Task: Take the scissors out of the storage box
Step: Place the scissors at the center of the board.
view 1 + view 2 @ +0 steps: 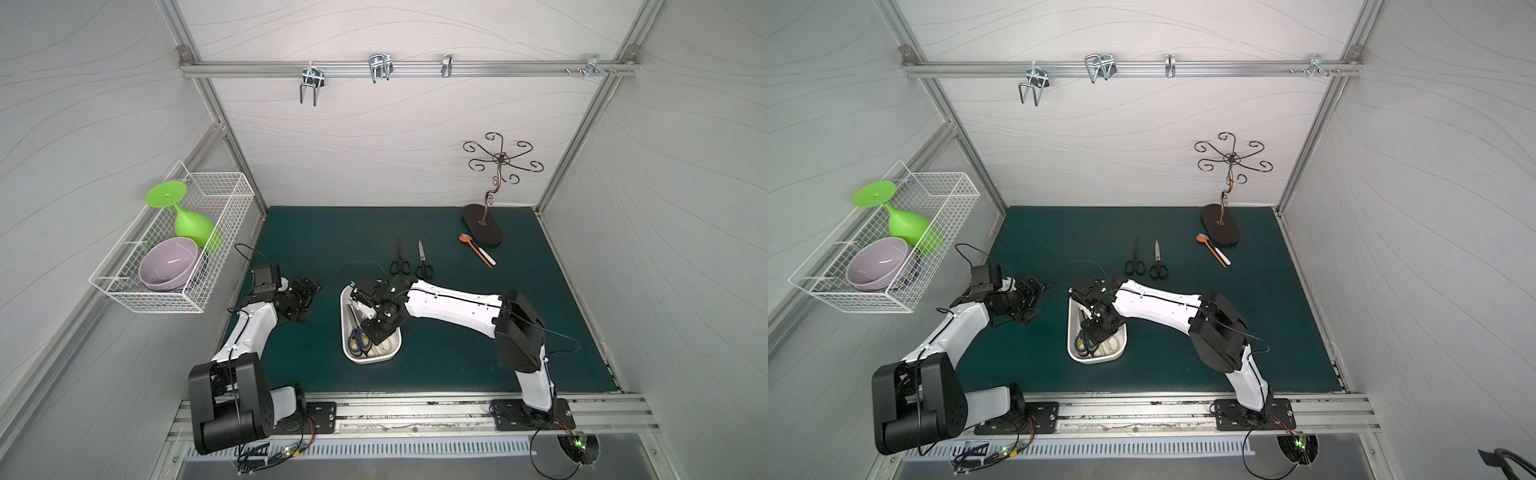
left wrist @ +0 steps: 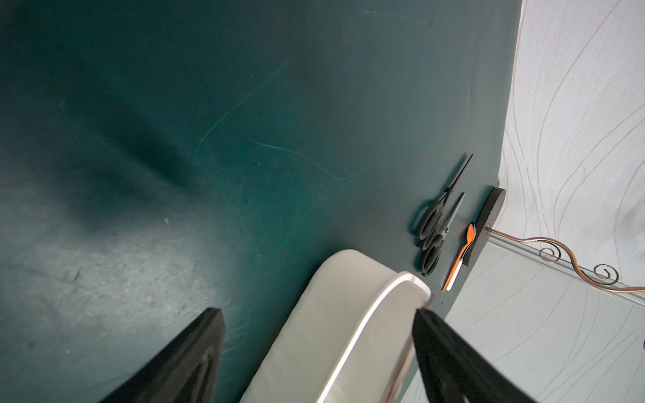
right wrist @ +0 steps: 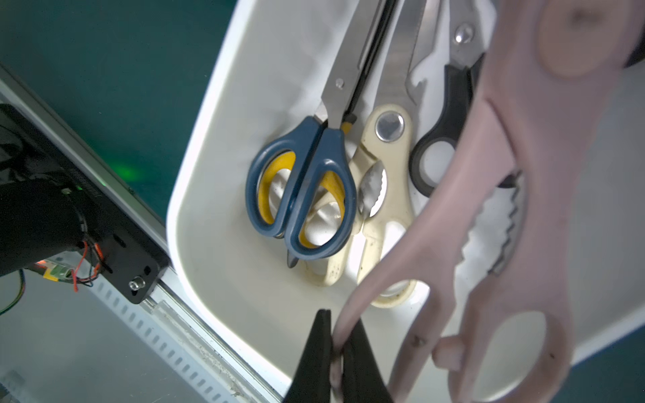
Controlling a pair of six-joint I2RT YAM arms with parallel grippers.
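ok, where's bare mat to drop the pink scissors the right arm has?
Widest: back-left mat, between back wall, left arm's fingers and the black-handled pairs. Also the front patch between storage box and right arm's base. Crowded: back right, around the spoons and stand base.

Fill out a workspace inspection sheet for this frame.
Surface: dark green mat, scuffed.
Job's things: storage box holds a blue-and-yellow pair, a cream pair and a black-handled pair; two more black-handled pairs lie on the mat beyond it.
Clutter: spoons beside a wire stand; wall basket with green goblet and purple bowl.
Grippers: right gripper shut on pink scissors; left gripper open, empty, beside the box.
Cables: black cable loops at both wrists.
Surroundings: white panels, rail with hooks.
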